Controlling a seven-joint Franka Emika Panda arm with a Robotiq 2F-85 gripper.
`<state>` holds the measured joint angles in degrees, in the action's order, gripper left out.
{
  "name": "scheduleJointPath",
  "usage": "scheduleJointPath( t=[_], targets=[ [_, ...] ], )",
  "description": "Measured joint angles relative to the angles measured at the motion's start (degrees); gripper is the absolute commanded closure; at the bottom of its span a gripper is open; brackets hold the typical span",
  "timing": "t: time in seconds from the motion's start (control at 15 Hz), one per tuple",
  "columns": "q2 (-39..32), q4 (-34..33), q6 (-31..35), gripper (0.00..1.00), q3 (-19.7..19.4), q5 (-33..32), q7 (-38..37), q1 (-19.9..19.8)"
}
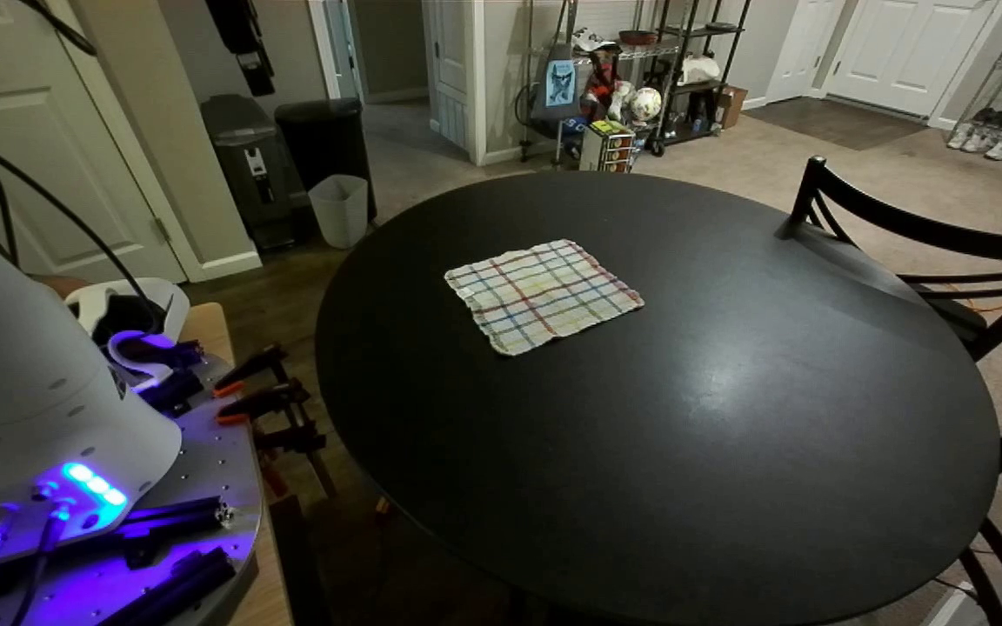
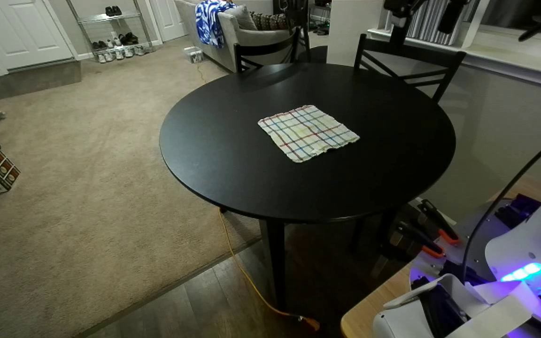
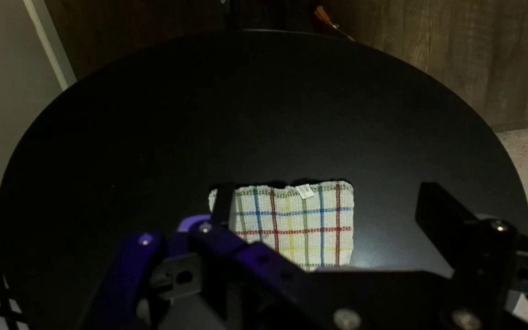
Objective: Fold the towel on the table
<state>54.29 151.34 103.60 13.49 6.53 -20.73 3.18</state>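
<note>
While the towel [image 1: 544, 296] is laid flat on the table [image 1: 727, 487], the gripper [image 3: 328, 198] is suspended above; its jaws are parted.

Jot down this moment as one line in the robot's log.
gripper: open, holding nothing | towel: spread flat on table | fold: not yet made

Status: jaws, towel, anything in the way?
Jaws open, holding nothing. Towel spread out on table, not yet folded. Nothing seen lying on top of it.

Wrist view: my black two-fingered gripper [image 3: 326, 201] partly hides the whitish plaid cloth towel [image 3: 297, 220] near the centre of the view; its white tag [image 3: 305, 191] is illegible.
</note>
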Motion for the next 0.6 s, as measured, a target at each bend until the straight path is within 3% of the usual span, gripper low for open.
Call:
scheduleJointPath(
  t=[0.6],
  targets=[
    [0.10, -18.52, -2.14, 0.00, 10.92, -0.33, -12.72, -2.06]
  ],
)
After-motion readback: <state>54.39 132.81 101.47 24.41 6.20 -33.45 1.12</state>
